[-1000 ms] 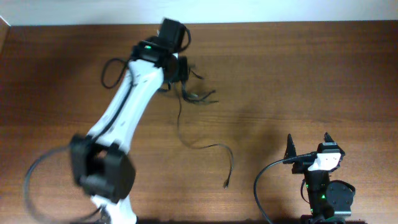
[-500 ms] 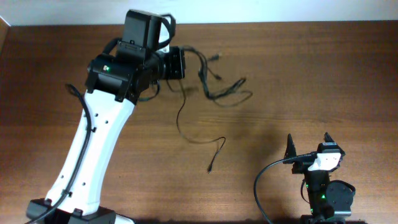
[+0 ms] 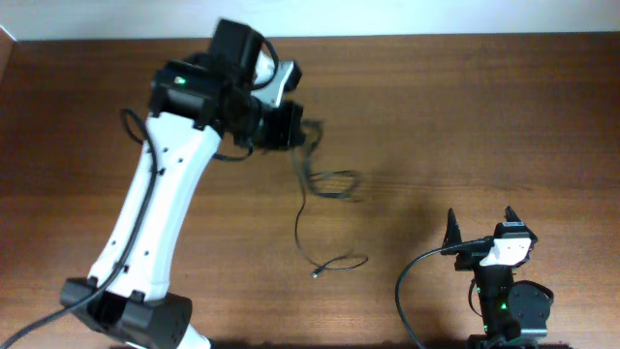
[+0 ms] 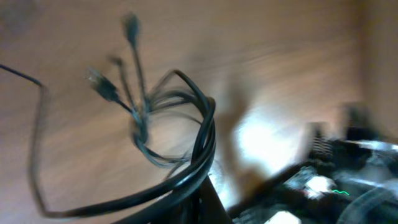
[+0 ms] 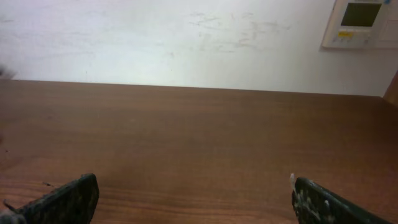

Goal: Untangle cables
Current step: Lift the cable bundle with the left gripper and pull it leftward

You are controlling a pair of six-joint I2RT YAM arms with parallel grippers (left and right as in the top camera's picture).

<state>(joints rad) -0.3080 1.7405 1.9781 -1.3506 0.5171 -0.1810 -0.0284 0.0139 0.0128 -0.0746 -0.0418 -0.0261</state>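
Note:
The cables point(image 3: 325, 184) are thin black cords hanging from my left gripper point(image 3: 291, 126) at the table's upper middle. A looped, blurred part dangles just right of the gripper. One long strand point(image 3: 302, 223) trails down to a plug end point(image 3: 316, 273) on the wood. In the left wrist view the cables point(image 4: 186, 124) show as a dark loop with several plug ends, motion-blurred, running into my left gripper point(image 4: 205, 199), which is shut on them. My right gripper point(image 3: 480, 228) rests open and empty at the lower right, its fingertips point(image 5: 193, 199) wide apart over bare wood.
The wooden table point(image 3: 465, 116) runs to a white wall at the back. My left arm point(image 3: 155, 213) crosses the left half of the table. The right arm's thick black cable point(image 3: 407, 291) loops at the lower right.
My left gripper has swung down and right with the cables. The bundle has dropped closer under the gripper, and the trailing strand's end has slid lower on the table. The right arm has not moved.

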